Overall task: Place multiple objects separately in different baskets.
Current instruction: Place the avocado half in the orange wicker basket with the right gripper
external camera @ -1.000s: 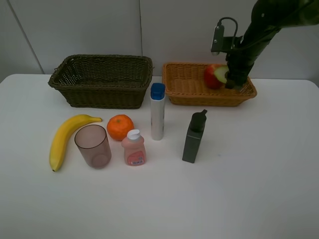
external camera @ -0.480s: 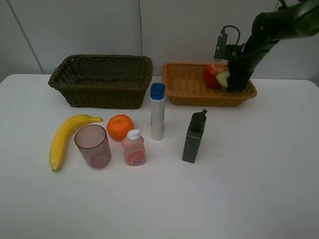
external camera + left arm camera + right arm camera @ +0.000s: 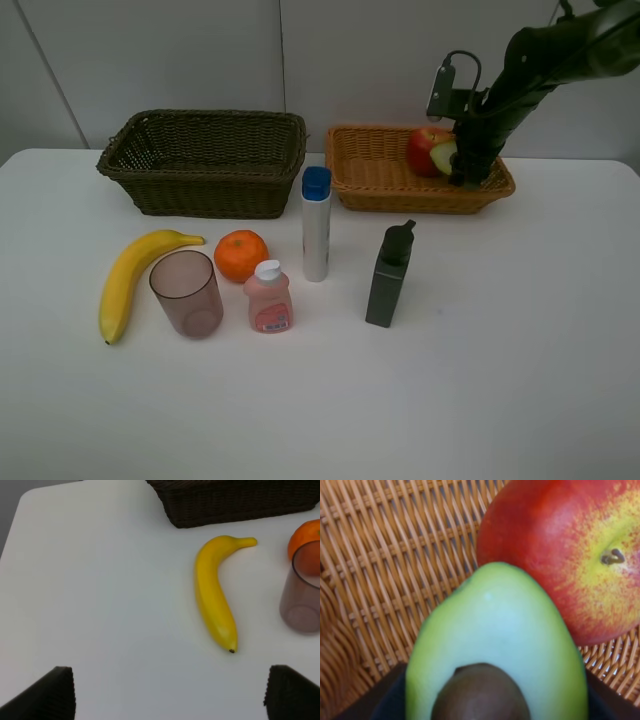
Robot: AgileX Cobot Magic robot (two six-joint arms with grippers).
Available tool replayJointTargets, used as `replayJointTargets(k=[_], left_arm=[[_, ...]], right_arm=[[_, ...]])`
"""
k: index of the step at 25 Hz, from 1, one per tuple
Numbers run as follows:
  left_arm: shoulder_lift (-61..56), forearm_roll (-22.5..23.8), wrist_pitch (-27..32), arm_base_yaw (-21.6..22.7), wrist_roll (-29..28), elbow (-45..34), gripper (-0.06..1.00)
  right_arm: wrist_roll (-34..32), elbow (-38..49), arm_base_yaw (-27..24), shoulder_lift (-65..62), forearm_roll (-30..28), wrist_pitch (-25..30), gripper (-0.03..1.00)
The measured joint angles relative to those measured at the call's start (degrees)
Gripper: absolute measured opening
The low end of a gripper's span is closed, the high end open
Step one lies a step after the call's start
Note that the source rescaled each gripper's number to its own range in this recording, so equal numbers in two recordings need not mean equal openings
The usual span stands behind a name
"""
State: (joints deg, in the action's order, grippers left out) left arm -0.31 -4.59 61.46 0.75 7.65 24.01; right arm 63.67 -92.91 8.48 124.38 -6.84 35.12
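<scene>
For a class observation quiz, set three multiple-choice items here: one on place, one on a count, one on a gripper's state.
1. How many objects sit directly on the table? A four B eight C six
2. Where is the red apple? A dark basket B orange-tan basket C table
3. The right gripper is: A shut on the avocado half B open, empty C out of view
Key: C, six lie outside the baskets; B, it rests on orange weave; A, the half sits between its fingers.
</scene>
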Motion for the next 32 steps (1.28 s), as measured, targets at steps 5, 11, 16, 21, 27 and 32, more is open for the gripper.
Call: replayJointTargets(k=[5,11,16,21,27,32], left_arm=[[0.00,0.00,0.00,0.00,0.00,0.00,1.00],[0.00,0.00,0.00,0.00,0.00,0.00,1.00],[0.00,0.00,0.00,0.00,0.00,0.00,1.00],[0.00,0.00,0.00,0.00,0.00,0.00,1.00],[0.00,0.00,0.00,0.00,0.00,0.00,1.00],[0.00,0.00,0.00,0.00,0.00,0.00,1.00]], right_arm=[[0.00,0.00,0.00,0.00,0.00,-0.07,0.47],[0.00,0.00,0.00,0.00,0.00,-1.09,0.97],[0.00,0.00,0.00,0.00,0.00,-1.14,1.00],[0.00,0.00,0.00,0.00,0.00,-1.14,1.00],[0.00,0.00,0.00,-1.09,0.00,0.35,1.00],[0.00,0.00,0.00,-4.39,0.72,2.21,1.00]])
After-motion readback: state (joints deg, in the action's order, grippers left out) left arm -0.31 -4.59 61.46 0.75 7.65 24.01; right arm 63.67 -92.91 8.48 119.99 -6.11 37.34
